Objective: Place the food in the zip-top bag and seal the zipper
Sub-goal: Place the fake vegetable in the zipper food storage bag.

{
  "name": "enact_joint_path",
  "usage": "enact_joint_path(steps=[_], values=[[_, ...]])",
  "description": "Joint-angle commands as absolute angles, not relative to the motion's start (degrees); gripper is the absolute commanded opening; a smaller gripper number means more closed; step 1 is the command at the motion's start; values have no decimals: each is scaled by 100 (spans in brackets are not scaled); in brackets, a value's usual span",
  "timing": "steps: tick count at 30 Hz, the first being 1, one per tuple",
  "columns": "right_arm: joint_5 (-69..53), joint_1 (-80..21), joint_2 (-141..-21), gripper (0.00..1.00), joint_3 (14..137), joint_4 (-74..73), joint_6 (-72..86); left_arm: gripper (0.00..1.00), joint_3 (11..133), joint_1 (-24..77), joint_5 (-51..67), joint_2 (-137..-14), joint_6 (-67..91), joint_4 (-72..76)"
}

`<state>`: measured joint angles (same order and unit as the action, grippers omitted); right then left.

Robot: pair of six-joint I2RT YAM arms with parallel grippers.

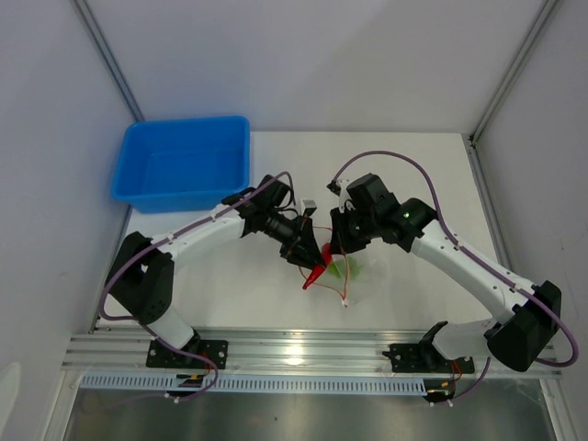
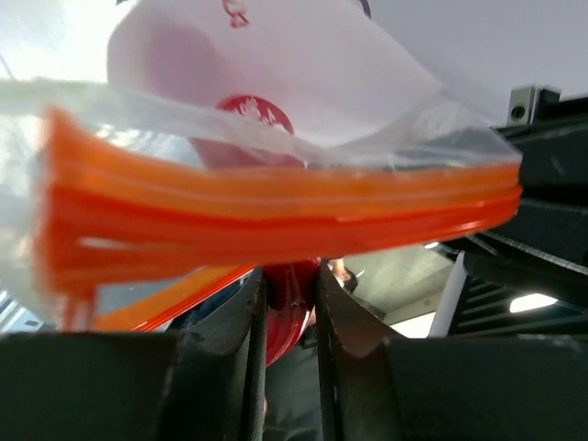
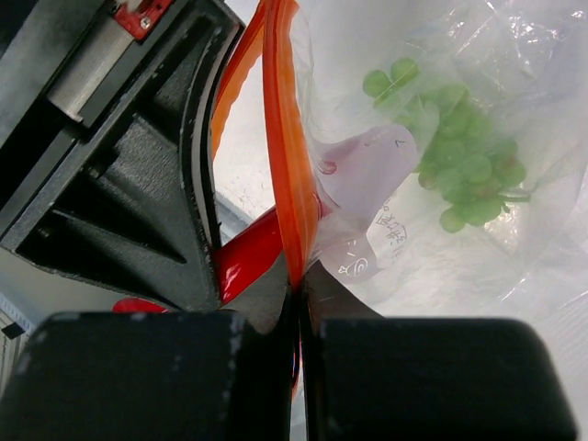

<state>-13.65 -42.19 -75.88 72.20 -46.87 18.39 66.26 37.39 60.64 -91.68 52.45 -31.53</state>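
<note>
The zip-top bag (image 3: 432, 276) is at mid-desk, between the arms, with the grapes (image 3: 459, 165) inside. Its zipper (image 3: 280, 138) is pinched in the fully closed right jaws. The left jaws, narrowly parted, clamp the slim red piece (image 2: 289, 303) right at the mouth. It would be best to steer its tip between the orange lips before letting go. The desk (image 1: 413, 165) is white, with a blue tub (image 1: 184, 165) at its far left and pale walls around.

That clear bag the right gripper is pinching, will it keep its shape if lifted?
Probably not: the bag looks thin and wrinkled, so it should sag from the zipper where the right gripper pinches it. The grapes inside would likely swing to the bottom. Its glossy surface may be slippery.
</note>
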Motion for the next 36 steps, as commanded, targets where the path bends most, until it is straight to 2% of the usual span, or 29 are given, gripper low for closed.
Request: enact_joint_path(steps=[1,16,25,36], values=[[-1362,-4307,-7400,0,7154,-4439,1968,1,6987,3779,6039,-9228,5676,-2813],[-1696,-4158,-7646,0,7444,-4263,2505,1,7031,3779,4509,-9150,6494,-2602],[-1696,-4122,-7717,0,7497,-4289,2593,3,6821,3744,4245,-9079,6767,-2426],[-1486,-4184,-7445,0,7242,-4333,2724,1,6750,3630,3930,-8930,7005,-2329]])
